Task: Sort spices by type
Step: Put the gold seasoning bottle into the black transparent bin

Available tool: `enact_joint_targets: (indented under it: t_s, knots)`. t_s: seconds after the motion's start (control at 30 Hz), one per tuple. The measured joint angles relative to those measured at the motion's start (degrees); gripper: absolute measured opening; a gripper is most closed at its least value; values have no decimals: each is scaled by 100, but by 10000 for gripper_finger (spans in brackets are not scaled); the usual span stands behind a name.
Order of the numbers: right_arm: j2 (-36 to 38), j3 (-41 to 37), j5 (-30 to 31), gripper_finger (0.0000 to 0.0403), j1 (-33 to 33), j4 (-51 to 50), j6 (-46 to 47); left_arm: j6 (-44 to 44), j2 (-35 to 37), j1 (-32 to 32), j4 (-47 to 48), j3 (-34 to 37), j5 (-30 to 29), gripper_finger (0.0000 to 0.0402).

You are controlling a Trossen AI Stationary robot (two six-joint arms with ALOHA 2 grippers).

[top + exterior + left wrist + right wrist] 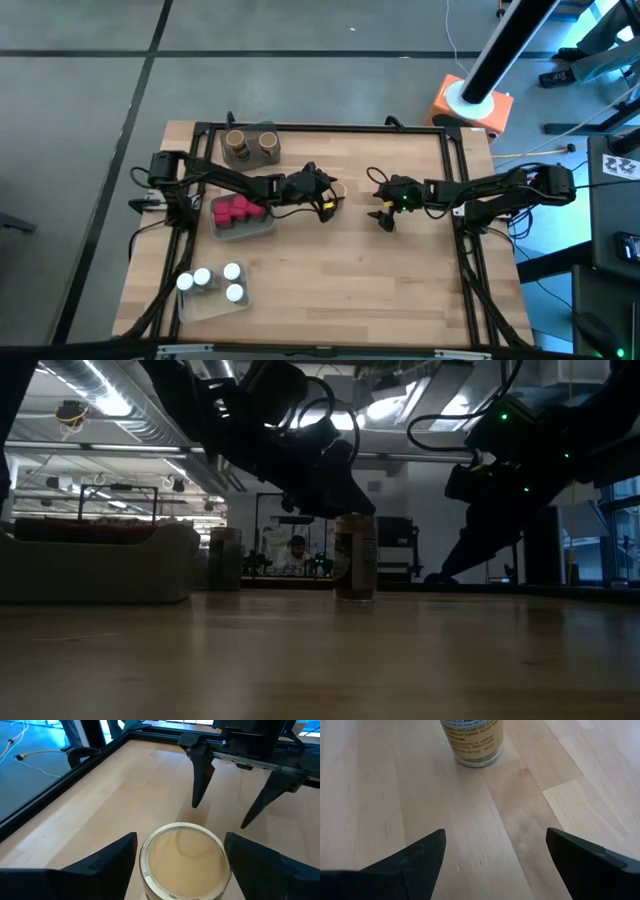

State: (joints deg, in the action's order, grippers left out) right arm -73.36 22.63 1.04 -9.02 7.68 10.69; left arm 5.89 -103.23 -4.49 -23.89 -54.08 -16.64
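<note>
Straddling tan-topped jar (181, 859), left gripper (180, 865) fingers spread wide either side, not touching. Jar upright on bare table (330, 280) near centre. Right gripper (385, 216) just right of jar, fingers wide apart, holding nothing.

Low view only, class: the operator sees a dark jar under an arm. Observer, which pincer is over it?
Observer: The left pincer, open, with one finger on either side of the tan-topped jar.
Operator: Where is the right pincer?
Observer: The right pincer is open beside that jar, near the table's middle.
Operator: Where are the matching jars?
Observer: Two brown-topped jars stand in a grey tray at a table corner on the left arm's side.
</note>
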Motion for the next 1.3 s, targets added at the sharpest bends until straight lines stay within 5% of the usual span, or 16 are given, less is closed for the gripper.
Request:
enact_joint_targets:
  t_s: [0.63, 0.97, 1.3]
  knots:
    - [0, 0, -7, 344, 0, -15, 94, 88, 81, 41, -360, -35, -117, 291]
    - [0, 0, -9, 344, 0, -13, 101, -65, 83, 99, -218, -39, -157, 390]
    - [0, 2, -15, 344, 0, 46, 131, -39, -83, 63, -37, -46, -280, 399]
